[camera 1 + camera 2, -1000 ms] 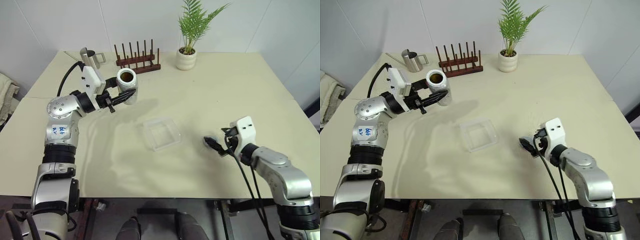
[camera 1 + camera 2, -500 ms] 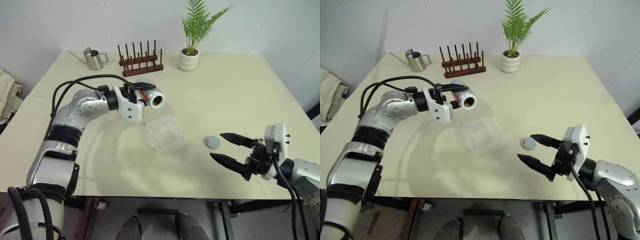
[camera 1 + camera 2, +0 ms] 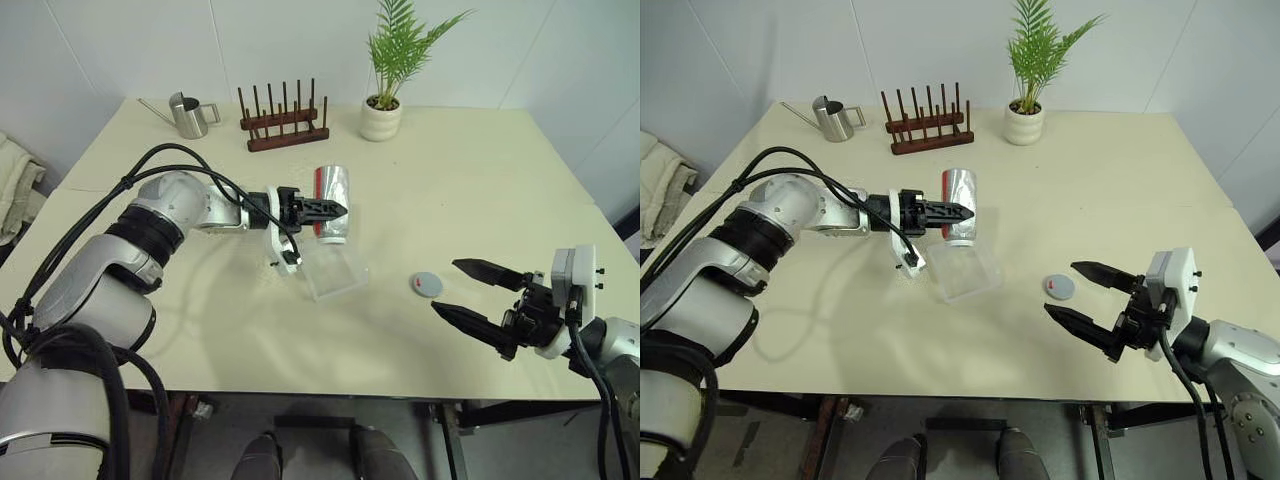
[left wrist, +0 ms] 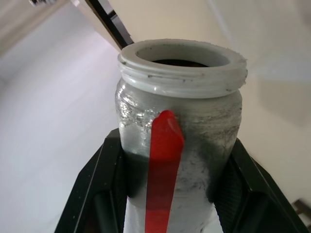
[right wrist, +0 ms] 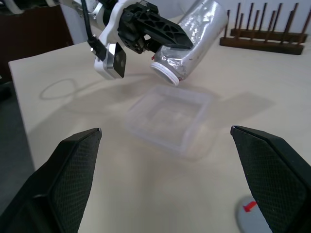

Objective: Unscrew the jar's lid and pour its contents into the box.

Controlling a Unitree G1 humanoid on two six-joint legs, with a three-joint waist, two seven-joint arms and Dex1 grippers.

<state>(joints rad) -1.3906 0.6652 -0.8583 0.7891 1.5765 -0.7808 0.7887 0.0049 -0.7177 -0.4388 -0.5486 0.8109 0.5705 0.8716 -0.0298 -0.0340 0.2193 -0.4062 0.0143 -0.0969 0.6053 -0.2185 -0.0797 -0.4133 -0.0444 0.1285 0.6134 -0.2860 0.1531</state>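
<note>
L gripper (image 3: 335, 209) clamped on the jar (image 3: 332, 203), tipped mouth-down over the box (image 3: 334, 272)'s far edge. R gripper (image 3: 468, 290) spread wide, empty, near the lid (image 3: 426, 284) lying on table (image 3: 480, 190). L wrist cam: jar mouth uncapped, red strip down its side. R wrist cam: jar's rim above the box.

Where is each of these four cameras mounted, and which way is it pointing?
Left and right eye views: on the head, looking down over the table; both arms show.
Left wrist view: on the left arm, looking along the left gripper at the jar it clamps.
Right wrist view: on the right arm, looking between the open right gripper fingers toward the box.
Shared: jar, box and lid appear in eye and right wrist views.
</note>
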